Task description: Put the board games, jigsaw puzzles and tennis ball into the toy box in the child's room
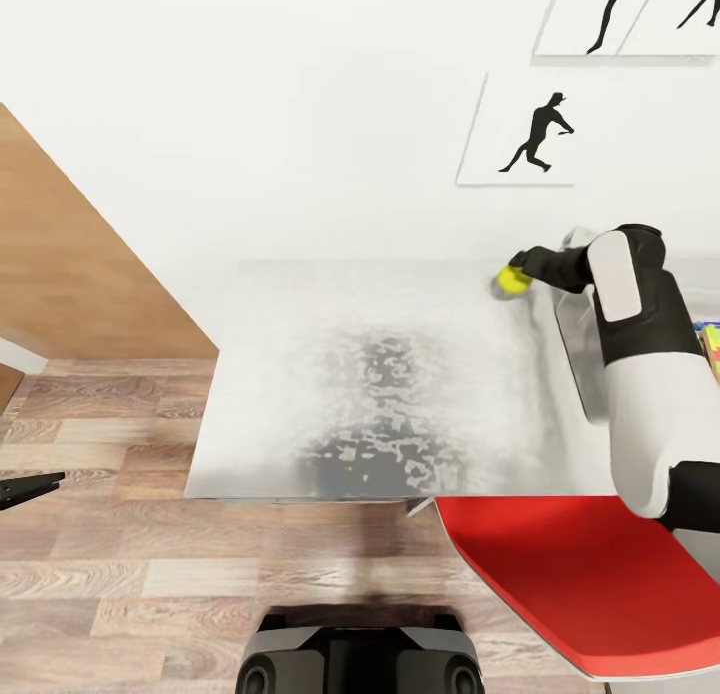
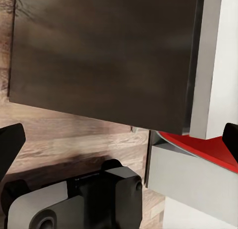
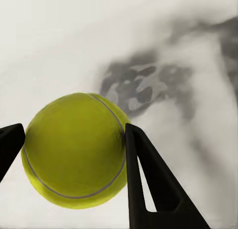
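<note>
The yellow-green tennis ball is at the back right of the pale grey table, with my right gripper shut on it. In the right wrist view both black fingers press the ball's sides just over the table top; whether it still touches the surface is unclear. To the ball's right, my right arm largely hides the light grey toy box. My left gripper hangs open and empty over the wood floor at the far left, its fingertips wide apart.
A red chair stands at the table's front right corner, under my right arm. A colourful edge that I cannot identify shows past that arm. Black silhouette pictures hang on the white wall. A wood-panel door is at the left.
</note>
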